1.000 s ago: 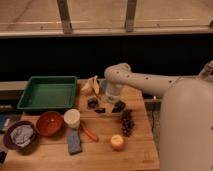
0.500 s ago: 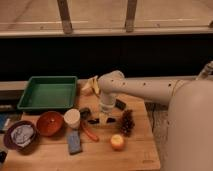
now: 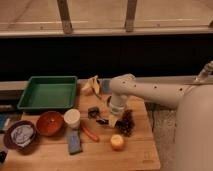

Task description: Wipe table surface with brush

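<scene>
The gripper [image 3: 113, 120], reaching down from the white arm [image 3: 150, 92] at mid-table, hovers just beside the brush [image 3: 101, 121] lying on the table surface [image 3: 142, 150] near the orange-handled tool [image 3: 90, 134]; finger state cannot be told, and wiping appears not yet begun.

Showing light-brown planks across the table [image 3: 137, 152]. Glowing green on the tray [image 3: 30, 95] at upper left. Sitting orange-red in the bowl [image 3: 49, 123], cream on the cup [image 3: 72, 118], blue on the sponge [image 3: 74, 141], purple round the lower-left dish [image 3: 7, 137]. Reading black on the brush [image 3: 101, 121] at centre, just beside the pale gripper [image 3: 113, 119] under the white arm [image 3: 150, 91]. Shining yellow-orange on the fruit [image 3: 117, 142].
</scene>
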You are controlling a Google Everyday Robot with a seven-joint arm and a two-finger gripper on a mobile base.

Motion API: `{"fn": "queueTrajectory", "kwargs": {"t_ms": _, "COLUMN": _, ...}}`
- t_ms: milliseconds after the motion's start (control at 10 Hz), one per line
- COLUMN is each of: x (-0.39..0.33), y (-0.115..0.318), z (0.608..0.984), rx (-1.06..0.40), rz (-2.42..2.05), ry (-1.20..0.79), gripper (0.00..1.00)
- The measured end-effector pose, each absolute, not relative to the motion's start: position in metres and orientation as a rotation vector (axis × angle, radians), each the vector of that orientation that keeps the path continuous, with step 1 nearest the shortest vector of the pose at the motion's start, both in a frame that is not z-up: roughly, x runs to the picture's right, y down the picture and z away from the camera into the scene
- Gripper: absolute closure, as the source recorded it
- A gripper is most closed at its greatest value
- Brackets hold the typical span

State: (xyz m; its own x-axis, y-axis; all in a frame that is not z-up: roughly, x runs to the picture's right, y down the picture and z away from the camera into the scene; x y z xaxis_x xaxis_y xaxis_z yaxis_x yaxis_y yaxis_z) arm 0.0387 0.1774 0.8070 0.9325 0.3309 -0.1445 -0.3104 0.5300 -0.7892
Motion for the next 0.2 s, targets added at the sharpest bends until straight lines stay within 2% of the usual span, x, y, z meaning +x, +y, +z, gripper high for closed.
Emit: {"fn": "queueTrajectory", "kwargs": {"t_ms": 200, "x": 0.0255, "y": 0.1657, "z": 0.8106, "rx": -0.93, "rz": 0.363, "ry": -0.049, "gripper": 1.0}}
